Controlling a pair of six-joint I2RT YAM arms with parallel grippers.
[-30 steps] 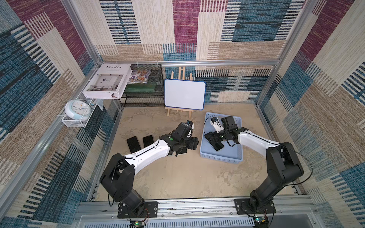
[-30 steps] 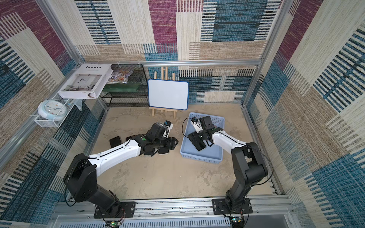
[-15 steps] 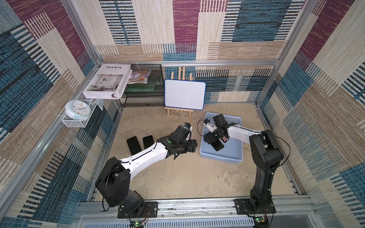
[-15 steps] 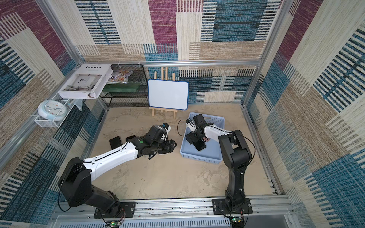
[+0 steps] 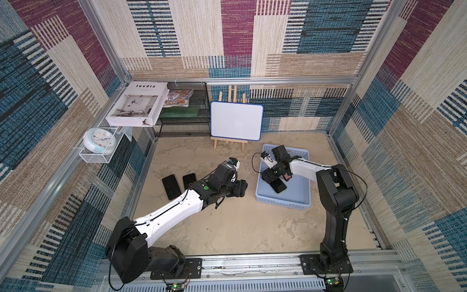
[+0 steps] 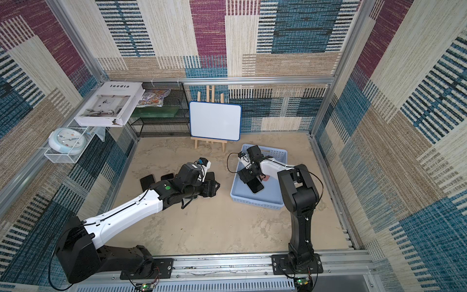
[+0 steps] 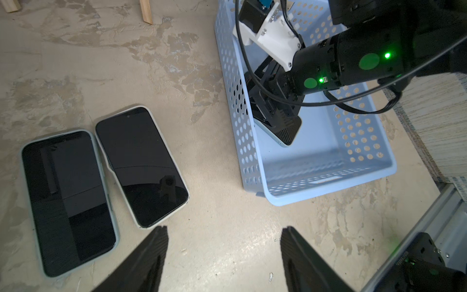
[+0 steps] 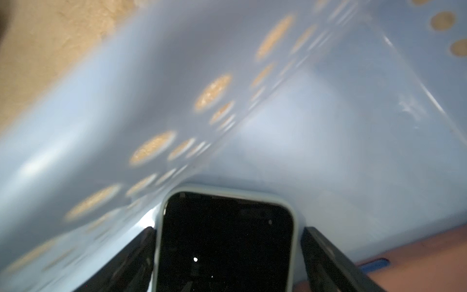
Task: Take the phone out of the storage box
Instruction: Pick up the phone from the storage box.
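Worktop [image 5: 240, 227]: we see a mottled sandy surface inside a patterned enclosure, with both arms reaching in from the near rail.
Rack [image 5: 184, 124]: a black mesh rack stands at the far left corner with printed items on it.
Storage box [image 5: 283, 203]: this pale blue perforated box sits on the right half of the worktop, and we see it in both top views [image 6: 257, 202].
Book [image 5: 137, 107]: a white book lies tilted on the rack's left end.
Whiteboard [image 5: 236, 120]: it is blank with a blue rim and stands on a wooden easel between the rack and the box.
Clock [image 5: 99, 140]: a round pale clock rests in a white wire basket [image 5: 94, 158] on the left wall.
Spare phones: four dark phones [image 7: 68, 199] [image 7: 141, 164] lie face up side by side on the worktop, left of the box.
Phone [image 5: 278, 187]: it is inside the box near the left wall, dark-screened in a pale case, and partly under the right arm.
Left end effector [image 7: 224, 228]: its fingers are spread wide with nothing between them, above bare worktop between the spare phones and the box.
Right end effector [image 8: 227, 228]: it is down in the box with one finger on each long side of the phone. It is not gripping yet.
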